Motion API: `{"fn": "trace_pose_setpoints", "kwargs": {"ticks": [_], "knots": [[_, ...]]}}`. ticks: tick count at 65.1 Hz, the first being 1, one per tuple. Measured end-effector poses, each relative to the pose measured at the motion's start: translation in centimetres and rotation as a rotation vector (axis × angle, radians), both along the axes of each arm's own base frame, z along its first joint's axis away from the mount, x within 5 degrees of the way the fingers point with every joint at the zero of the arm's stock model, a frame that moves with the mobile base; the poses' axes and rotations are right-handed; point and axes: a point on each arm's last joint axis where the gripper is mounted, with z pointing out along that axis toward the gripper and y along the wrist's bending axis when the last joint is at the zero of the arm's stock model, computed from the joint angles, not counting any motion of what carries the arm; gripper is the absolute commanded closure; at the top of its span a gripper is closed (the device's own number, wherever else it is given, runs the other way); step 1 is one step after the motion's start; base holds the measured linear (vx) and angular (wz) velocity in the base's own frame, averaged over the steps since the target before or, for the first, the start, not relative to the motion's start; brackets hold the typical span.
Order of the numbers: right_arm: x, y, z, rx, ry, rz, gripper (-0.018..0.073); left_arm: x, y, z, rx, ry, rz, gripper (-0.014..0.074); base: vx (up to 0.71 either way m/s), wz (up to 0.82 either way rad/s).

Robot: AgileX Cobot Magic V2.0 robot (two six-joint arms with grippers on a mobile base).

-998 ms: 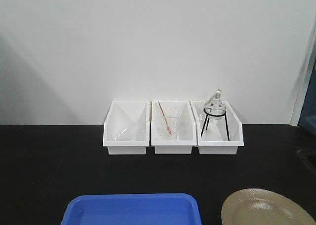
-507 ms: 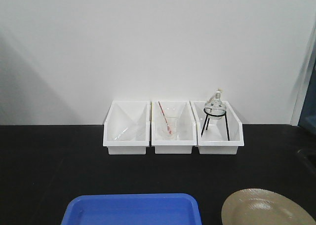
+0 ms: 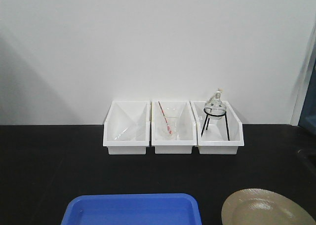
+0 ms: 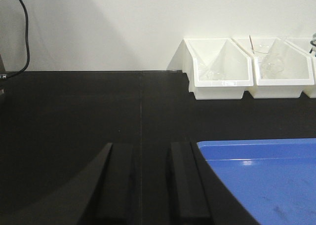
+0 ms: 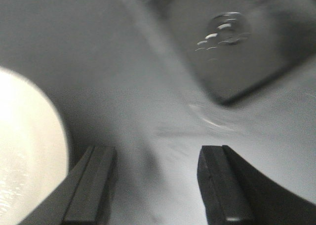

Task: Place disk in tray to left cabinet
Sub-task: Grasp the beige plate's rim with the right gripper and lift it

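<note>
Item: disk (image 3: pixel 266 207), round, shallow, tan and glossy. It lies flat on the black tabletop (image 3: pixel 49 161) at the near right, apart from the blue tray (image 3: pixel 131 209) at near centre, with bare tabletop between them.

Handling: we judge it stiff, light to middling in weight, slick on its glaze and liable to chip if dropped. The raised rim is the only purchase, so we would pinch it at the edge nearest the right tool.

Right tool (image 5: pixel 155 185): jaws wide, nothing between them. The disk's edge shows just left of it in a blurred wrist view.

Left tool (image 4: pixel 140 185): jaws narrowly parted, empty, beside the tray's left corner.

Change: in the front view we find none. Disk, tray and the three white bins (image 3: pixel 173 131) sit as before.
</note>
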Motion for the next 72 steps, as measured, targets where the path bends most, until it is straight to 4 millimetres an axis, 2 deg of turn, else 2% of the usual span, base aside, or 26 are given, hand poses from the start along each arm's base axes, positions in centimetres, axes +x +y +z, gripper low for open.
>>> {"fn": "trace_pose_setpoints", "kwargs": {"ticks": [18,26,52,66,72], "knots": [[3.5,0.6,-5.7,0.233,0.113,0.143,0.0185,0.0,0.0,0.0,0.000,0.000,0.000,0.0269,0.00,0.00],[4.4,0.6,-7.5,0.276,0.126,0.166,0.0185,0.0,0.0,0.0,0.000,0.000,0.000,0.0269,0.00,0.00],[6.1,0.4,-10.1,0.355,0.071,0.101,0.0185,0.0,0.0,0.0,0.000,0.000,0.000,0.0269,0.00,0.00],[6.9,0.9,-11.8,0.426,0.050,0.151,0.0185,0.0,0.0,0.0,0.000,0.000,0.000,0.0269,0.00,0.00],[7.1,1.0,-11.9,0.435,0.031,0.161,0.0199,0.0,0.0,0.0,0.000,0.000,0.000,0.0269,0.00,0.00]]}}
